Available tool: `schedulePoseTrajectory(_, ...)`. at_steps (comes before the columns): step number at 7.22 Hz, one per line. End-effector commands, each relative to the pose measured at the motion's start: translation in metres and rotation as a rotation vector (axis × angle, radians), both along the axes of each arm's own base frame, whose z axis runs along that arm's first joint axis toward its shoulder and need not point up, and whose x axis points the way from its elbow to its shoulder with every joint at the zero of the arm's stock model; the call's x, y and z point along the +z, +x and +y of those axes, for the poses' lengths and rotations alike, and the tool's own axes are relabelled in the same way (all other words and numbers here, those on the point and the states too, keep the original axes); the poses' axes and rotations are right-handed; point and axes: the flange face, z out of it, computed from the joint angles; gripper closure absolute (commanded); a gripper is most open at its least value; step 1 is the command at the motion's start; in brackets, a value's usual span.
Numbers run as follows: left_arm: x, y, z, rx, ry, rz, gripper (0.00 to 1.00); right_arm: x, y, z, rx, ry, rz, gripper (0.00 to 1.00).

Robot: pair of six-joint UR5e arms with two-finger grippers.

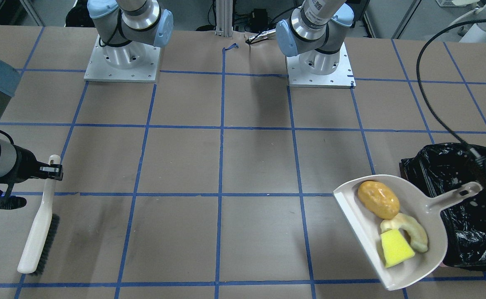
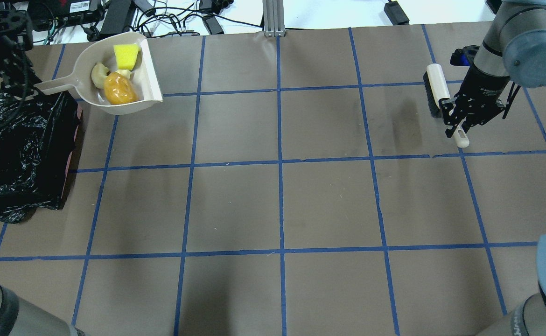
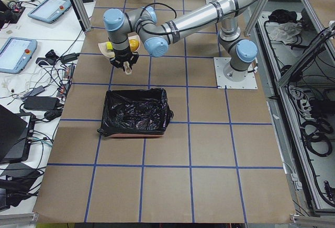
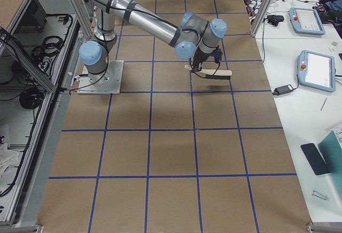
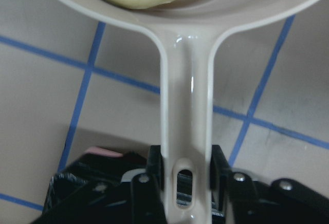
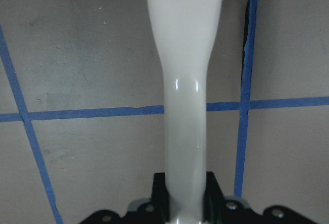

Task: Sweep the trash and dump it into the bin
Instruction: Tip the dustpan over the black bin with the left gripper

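The bin (image 2: 21, 140) sits in from the table's edges on the robot's left, its black liner open upward; the dustpan (image 2: 150, 70) hangs just beyond the bin's far corner, toward the table's middle, apparently clear of the paper; its handle runs back from the scoop to the left gripper (image 5: 186, 171), which is clamped on the handle's end about over that corner. The coming move seems to turn on this: the load lies on the far side of the gripper from the bin, and the pan's open lip faces away from the liner, so the left arm must likely swing and tip the scoop back over the bin. The brush (image 2: 438, 91) is well apart, pinched by its handle in the right gripper (image 6: 185, 196). In the pan lie the potato-like lump (image 1: 378, 199), the cream crescent (image 1: 417, 234) and the yellow wedge (image 1: 396, 248), touching.
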Motion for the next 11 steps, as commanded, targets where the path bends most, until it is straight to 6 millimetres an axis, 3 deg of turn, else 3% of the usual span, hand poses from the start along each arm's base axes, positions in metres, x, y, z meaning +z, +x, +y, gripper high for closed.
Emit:
schedulePoseTrajectory(1,0.015,0.072,0.034,0.045,-0.001,0.009,0.93,-0.013,-0.021,-0.002,0.015,-0.004,0.002,1.0)
schedulePoseTrajectory(3,0.018,0.122,0.044,0.105,-0.013,-0.001,0.93,-0.026,-0.026,0.005,0.02,0.011,-0.008,1.0)
schedulePoseTrajectory(7,0.009,0.223,0.066,-0.033,-0.052,-0.087,0.93,-0.041,-0.026,0.012,0.039,-0.006,0.027,1.0)
schedulePoseTrajectory(11,0.01,0.286,0.08,-0.207,0.019,-0.179,0.93,-0.041,-0.027,0.012,0.038,-0.008,0.03,1.0)
